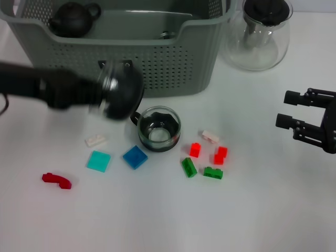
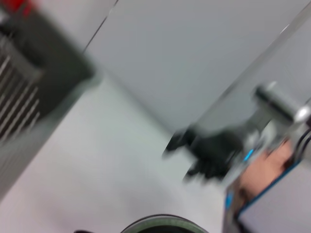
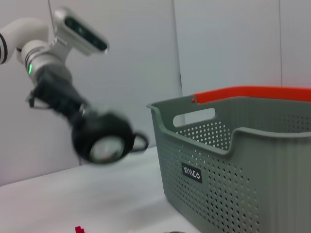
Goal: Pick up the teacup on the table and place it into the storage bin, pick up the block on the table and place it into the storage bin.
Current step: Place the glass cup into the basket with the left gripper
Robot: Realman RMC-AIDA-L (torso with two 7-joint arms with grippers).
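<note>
At your far left a red curved plastic piece (image 1: 56,180) lies alone on the white table (image 1: 157,220). Above the table, the left gripper (image 1: 107,93) hangs just before the grey-green perforated storage bin (image 1: 173,68), with a dark round handled teacup (image 3: 104,141) at its end. Blur hides its fingers, but the cup is clear of the table, so I judge them clamped on it, held high to clear the dipped rim. Below sit a teal square tile (image 1: 98,160) and a blue square tile (image 1: 135,157). Beside them a second clear glass teacup with a dark lower part stands upright near the bin. Further right, small red and green bricks (image 1: 195,149) await their turn. The right gripper (image 1: 287,109) is parked at the far right, fingers spread, holding nothing.
</note>
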